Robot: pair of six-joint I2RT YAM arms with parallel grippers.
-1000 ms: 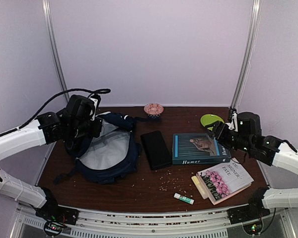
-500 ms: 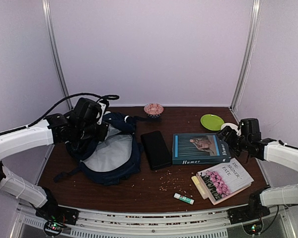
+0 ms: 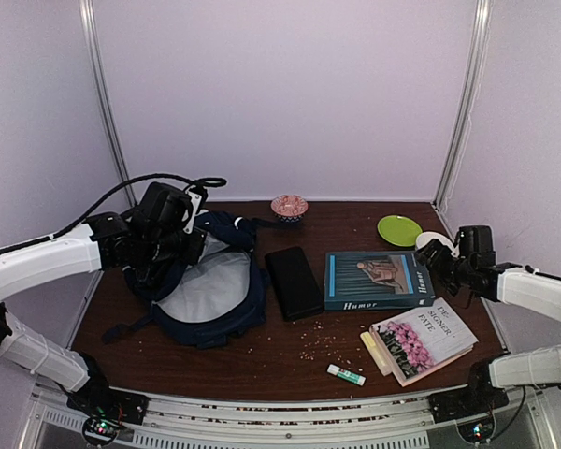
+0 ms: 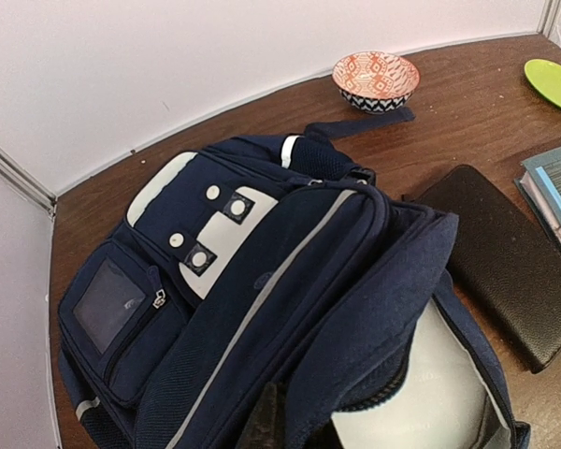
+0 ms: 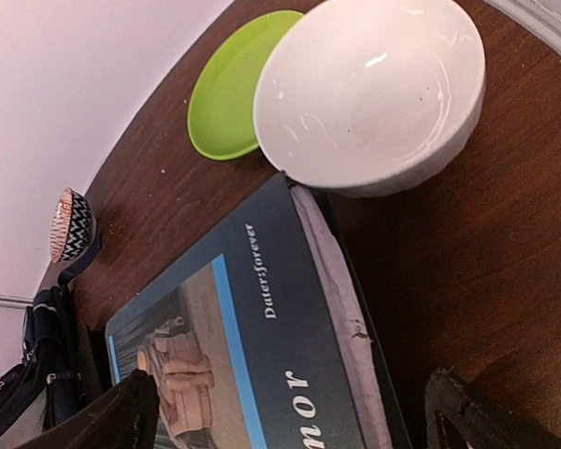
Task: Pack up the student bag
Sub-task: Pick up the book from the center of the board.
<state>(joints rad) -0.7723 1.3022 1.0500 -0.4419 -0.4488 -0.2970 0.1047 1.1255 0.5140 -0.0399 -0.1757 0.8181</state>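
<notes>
When comparing with one second back, note right end effector lowered astride blue book edge at centre right, fingers apart (not yet gripping). Expect pickup toward student bag, centre left, mouth open. For left end effector, closure indeterminable.

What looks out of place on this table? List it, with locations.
Pale crumbs are scattered over the table in front of the black case and the blue book. The blue book's pale edge shows a small tear, seen from the right wrist. The flowered book lies askew.
</notes>
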